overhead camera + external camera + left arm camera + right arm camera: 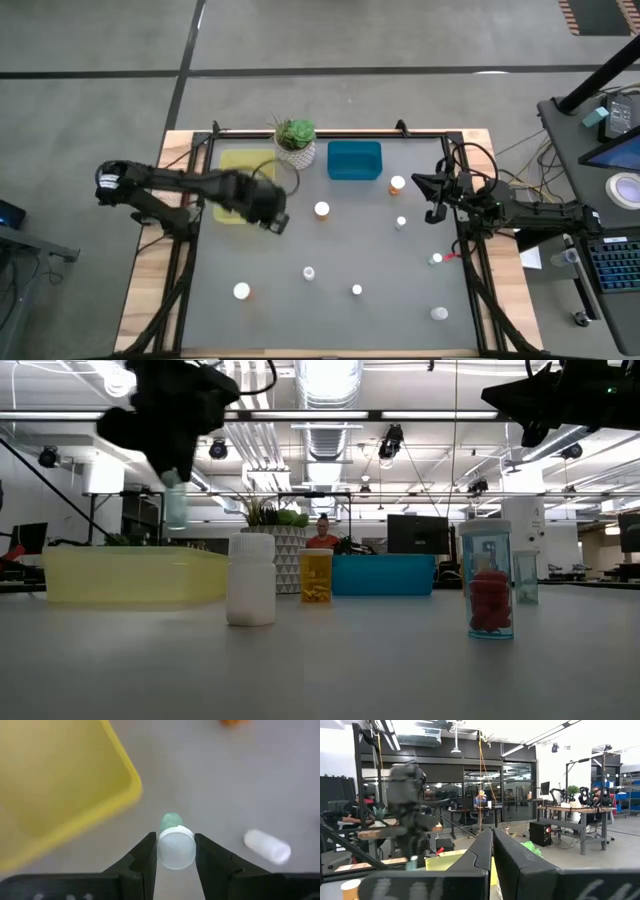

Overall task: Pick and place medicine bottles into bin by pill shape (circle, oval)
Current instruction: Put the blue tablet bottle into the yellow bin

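Grey concrete floor (400,35) crossed by dark seams. Exposed silver ductwork (330,405) and strip lights (420,415) overhead. Desk (600,130) with keyboard (610,265) alongside. Workbenches (570,812), glass partitions (480,785) beyond.

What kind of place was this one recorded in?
Probably an industrial robotics lab: exposed ducts and strip lights overhead, workbenches with monitors behind, and a framed table with two arms mounted on it.

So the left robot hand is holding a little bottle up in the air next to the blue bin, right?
Almost. The left gripper does hold a little bottle up off the table, but the bin beside it is the yellow bin, not the blue one. The left wrist view shows the yellow bin's corner right by the held bottle, and the high view shows the blue bin farther off, past the plant.
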Motion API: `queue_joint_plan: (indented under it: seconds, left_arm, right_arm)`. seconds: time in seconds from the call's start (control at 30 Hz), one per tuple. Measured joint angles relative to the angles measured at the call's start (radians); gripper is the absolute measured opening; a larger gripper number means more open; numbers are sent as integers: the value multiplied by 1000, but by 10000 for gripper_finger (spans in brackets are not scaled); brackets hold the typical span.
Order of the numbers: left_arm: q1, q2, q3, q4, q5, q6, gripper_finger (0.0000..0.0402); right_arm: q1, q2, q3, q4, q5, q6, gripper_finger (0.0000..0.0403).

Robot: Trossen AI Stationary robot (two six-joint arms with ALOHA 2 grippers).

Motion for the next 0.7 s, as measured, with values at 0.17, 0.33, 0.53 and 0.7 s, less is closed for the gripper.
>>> queue_joint_plan:
  seconds: [0.17, 0.33, 0.53, 0.7]
  left_arm:
    - [208, -2, 20, -50, -2, 261, 94]
    - [416, -2, 18, -58, -2, 474, 93]
    - [645, -2, 12, -56, -1, 644, 93]
    - [791, 0, -14, -39, 0, 737, 93]
  right_arm:
    - [0, 0, 0, -4, 0, 0, 9]
    - [0, 0, 0, -18, 0, 4, 9]
    - [0, 0, 0, -24, 0, 7, 9]
    - [0, 0, 0, -24, 0, 7, 9]
